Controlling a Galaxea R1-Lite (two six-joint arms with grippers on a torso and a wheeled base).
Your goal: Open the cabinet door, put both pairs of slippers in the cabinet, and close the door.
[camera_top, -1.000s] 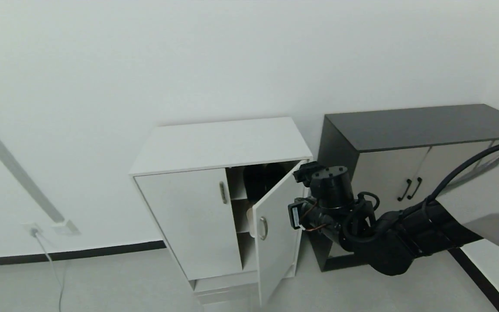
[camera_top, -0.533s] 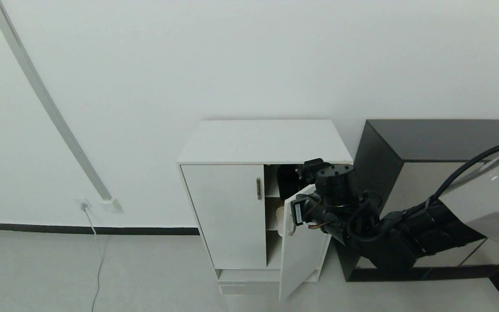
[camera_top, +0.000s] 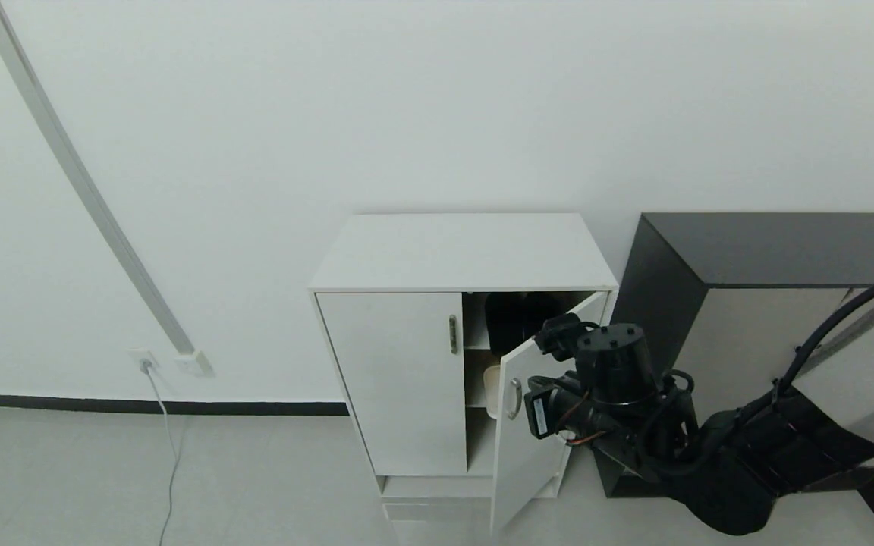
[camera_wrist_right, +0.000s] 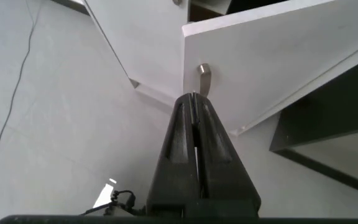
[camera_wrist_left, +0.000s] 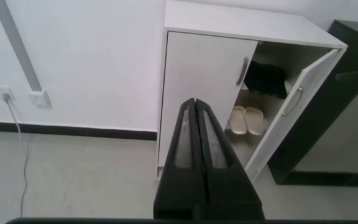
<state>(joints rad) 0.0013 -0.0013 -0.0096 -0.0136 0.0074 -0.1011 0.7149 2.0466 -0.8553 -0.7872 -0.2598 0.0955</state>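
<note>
The right gripper (camera_wrist_right: 194, 99), jaws closed and empty, sits outside the half-open white cabinet door (camera_wrist_right: 278, 56), just beside its upright silver handle (camera_wrist_right: 204, 78).

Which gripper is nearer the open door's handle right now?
Right. The right gripper, jaws shut, points at the open door close by its handle; the left gripper, jaws shut, hangs well back, facing the cabinet front.

cabinet (camera_top: 460, 250) agst wall (camera_top: 407, 114) | upper slipper pr (camera_wrist_left: 265, 78) on top shelf in it, lower slipper pr (camera_wrist_left: 246, 119) shelf below | sideboard (camera_top: 771, 243) just R | outlet (camera_top: 145, 358) well L
</note>
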